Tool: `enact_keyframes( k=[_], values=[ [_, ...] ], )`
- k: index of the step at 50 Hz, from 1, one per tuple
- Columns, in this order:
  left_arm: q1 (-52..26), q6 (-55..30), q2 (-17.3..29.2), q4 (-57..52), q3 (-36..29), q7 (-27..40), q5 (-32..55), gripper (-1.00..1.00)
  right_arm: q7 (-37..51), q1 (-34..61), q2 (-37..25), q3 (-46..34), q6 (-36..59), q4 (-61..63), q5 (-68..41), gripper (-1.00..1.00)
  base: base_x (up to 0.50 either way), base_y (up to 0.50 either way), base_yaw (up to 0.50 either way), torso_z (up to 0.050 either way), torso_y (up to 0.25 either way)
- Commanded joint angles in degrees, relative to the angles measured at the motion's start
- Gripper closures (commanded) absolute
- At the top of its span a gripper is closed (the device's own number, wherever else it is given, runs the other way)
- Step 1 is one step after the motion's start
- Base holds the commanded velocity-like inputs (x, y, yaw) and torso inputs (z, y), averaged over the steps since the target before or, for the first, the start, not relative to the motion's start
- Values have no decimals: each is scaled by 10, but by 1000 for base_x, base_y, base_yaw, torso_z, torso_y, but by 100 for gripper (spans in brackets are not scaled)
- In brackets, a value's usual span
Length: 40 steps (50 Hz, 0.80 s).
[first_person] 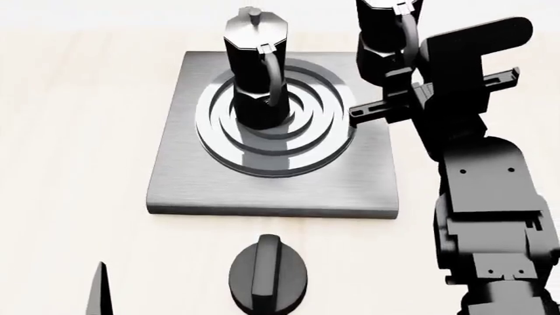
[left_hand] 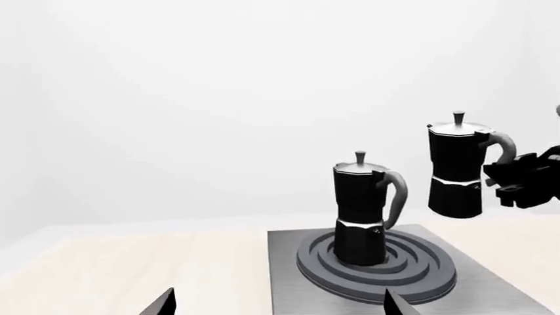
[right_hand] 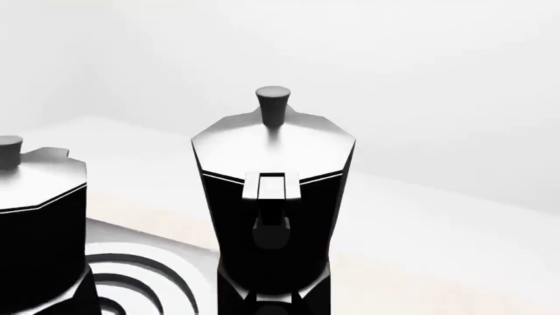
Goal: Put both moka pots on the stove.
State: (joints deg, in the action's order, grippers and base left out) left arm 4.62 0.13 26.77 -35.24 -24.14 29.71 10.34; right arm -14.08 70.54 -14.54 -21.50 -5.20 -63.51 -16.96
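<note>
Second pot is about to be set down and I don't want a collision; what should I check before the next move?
1. First pot upright on the stove's rings: ok.
2. Second pot held by the right gripper at its handle: ok, off the surface in the left wrist view.
3. Second pot upright: ok.
4. Gap between the pots: ok, apart in every view.
5. Bare plate beside the first pot for landing: ok, though the held pot is near the plate's edge; whether it is fully over the plate, cannot tell.
6. Left gripper clear: ok, open, and away from both pots.
</note>
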Motion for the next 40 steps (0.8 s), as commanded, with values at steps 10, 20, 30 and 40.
enact_keyframes(
  k=[10,20,30,40],
  values=[
    [1,5,2,0,-2,2,0,-100,-9,0,30,21,-12,29,-18,100,0,0,0,0,2],
    [-1,4,2,0,-3,3,0,-100,-20,10,49,31,-48,-31,-27,100,0,0,0,0,0],
    [-1,3,3,-2,-4,4,1,-100,-35,14,65,43,-74,-75,-39,100,0,0,0,0,2],
    [-1,4,4,-2,-4,5,1,-100,-46,11,77,52,-93,-95,-46,100,0,0,0,0,1]
  ],
)
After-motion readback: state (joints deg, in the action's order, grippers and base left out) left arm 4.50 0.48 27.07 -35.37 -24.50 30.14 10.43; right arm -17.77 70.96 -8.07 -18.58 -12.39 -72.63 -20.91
